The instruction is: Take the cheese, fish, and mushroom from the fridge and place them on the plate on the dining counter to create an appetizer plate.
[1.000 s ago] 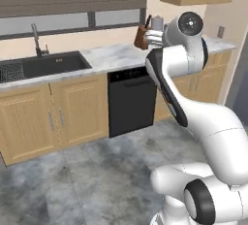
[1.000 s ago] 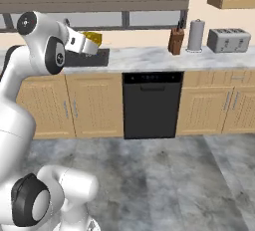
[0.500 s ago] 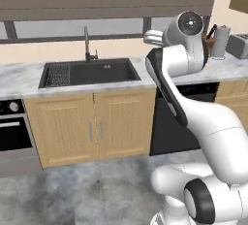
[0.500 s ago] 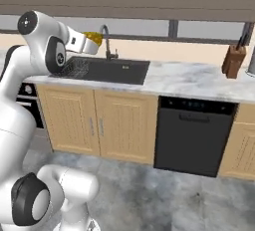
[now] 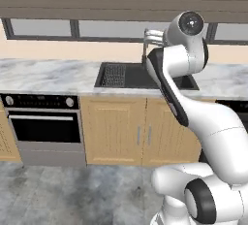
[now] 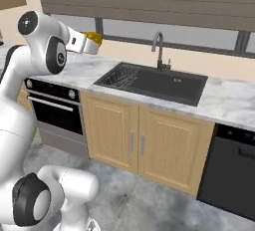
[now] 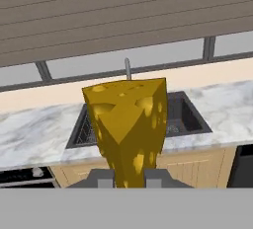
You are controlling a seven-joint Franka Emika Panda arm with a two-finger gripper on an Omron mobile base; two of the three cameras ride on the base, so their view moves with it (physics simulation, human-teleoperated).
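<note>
Swinging round with the base, the whole room had slid sideways — the sink point(image 6: 154, 81) now sat centred and an oven point(image 5: 44, 122) had come into sight at the left. High above the floor, the jaws were clamped on the cheese point(image 7: 129, 127), carried before the window — nothing else held.

One cheese point(image 7: 129, 129) wedge, yellow with holes. One gripper point(image 6: 88, 42). One dark sink point(image 6: 154, 81) with one curved steel faucet point(image 6: 158, 50), set in one marble countertop point(image 5: 46, 76). One built-in oven point(image 5: 44, 128) with two round knobs showing in the left base view. Two wooden cabinet doors point(image 6: 132, 137) below the sink, each with one bar handle. One black dishwasher point(image 6: 230, 172). One slatted window blind point(image 7: 113, 16).
</note>
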